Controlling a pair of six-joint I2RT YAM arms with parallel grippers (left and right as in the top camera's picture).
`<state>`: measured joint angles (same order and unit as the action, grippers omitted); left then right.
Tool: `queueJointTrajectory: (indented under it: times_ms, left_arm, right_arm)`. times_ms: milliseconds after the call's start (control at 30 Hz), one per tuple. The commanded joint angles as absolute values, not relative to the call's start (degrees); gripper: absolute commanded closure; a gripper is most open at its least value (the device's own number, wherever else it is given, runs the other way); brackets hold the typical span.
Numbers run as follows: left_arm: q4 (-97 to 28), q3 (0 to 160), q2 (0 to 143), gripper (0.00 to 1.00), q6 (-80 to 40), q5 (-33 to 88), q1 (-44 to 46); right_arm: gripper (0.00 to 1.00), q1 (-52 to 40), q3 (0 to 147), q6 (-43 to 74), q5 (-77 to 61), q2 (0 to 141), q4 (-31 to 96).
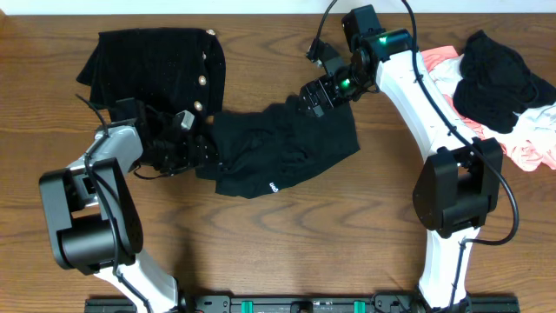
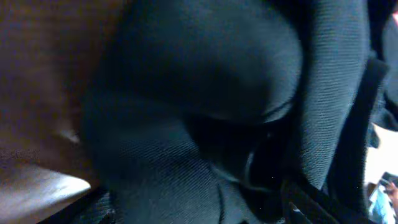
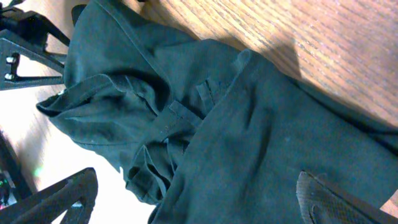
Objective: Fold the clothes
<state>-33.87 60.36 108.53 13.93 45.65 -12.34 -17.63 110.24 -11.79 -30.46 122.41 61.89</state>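
Observation:
A black garment [image 1: 278, 148] lies crumpled in the middle of the table. My left gripper [image 1: 193, 148] is at its left edge. In the left wrist view the dark cloth [image 2: 205, 93] fills the frame, and a finger edge shows at the lower right, so the jaws look apart with cloth between them. My right gripper [image 1: 314, 94] is at the garment's upper right edge. In the right wrist view its fingers [image 3: 196, 202] are wide apart over the cloth [image 3: 249, 143].
A black cardigan with pale buttons [image 1: 156, 61] lies flat at the back left. A pile of black, pink and white clothes [image 1: 504, 87] sits at the right edge. Bare wooden table [image 1: 287, 252] shows in front.

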Motion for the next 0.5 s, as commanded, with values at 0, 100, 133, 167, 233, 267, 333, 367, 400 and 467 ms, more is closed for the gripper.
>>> queueJointTrajectory:
  times_ms: [0, 100, 133, 167, 233, 267, 333, 367, 400, 467]
  left_arm:
    - [-33.3, 60.0, 109.4, 0.22, 18.0, 50.8, -12.4]
    - [-33.3, 60.0, 109.4, 0.23, 19.8, 52.2, -12.5]
    - [-33.3, 60.0, 109.4, 0.23, 20.4, 53.3, -12.5]
    - [-33.3, 60.0, 109.4, 0.23, 21.1, 54.5, -12.5]
    - [-33.1, 60.0, 109.4, 0.23, 21.4, 56.8, -12.6]
    - [-33.1, 60.0, 109.4, 0.23, 21.4, 57.6, -12.6]
    - [-33.1, 60.0, 109.4, 0.23, 21.4, 59.0, -12.6]
    - [-33.1, 60.0, 109.4, 0.23, 21.5, 59.4, -12.6]
    - [-33.2, 60.0, 109.4, 0.23, 21.5, 59.9, -12.5]
    - [-33.3, 60.0, 109.4, 0.23, 21.4, 60.5, -12.1]
  right_arm:
    - [0.01, -16.8, 111.3, -13.3, -31.6, 122.5, 61.7]
    - [0.01, -15.4, 111.3, -13.3, -31.7, 122.5, 62.0]
    - [0.01, -14.9, 111.3, -13.3, -31.8, 122.5, 62.2]
    - [0.01, -14.5, 111.3, -13.3, -31.9, 122.5, 62.4]
    - [0.01, -13.8, 111.3, -13.3, -32.0, 122.5, 62.8]
    - [0.01, -13.5, 111.3, -13.3, -32.0, 122.5, 63.1]
    - [0.01, -13.1, 111.3, -13.3, -32.0, 122.5, 63.4]
    - [0.01, -13.0, 111.3, -13.3, -32.0, 122.5, 63.5]
    - [0.01, -13.0, 111.3, -13.3, -32.0, 122.5, 63.5]
    - [0.01, -13.0, 111.3, -13.4, -32.0, 122.5, 63.4]
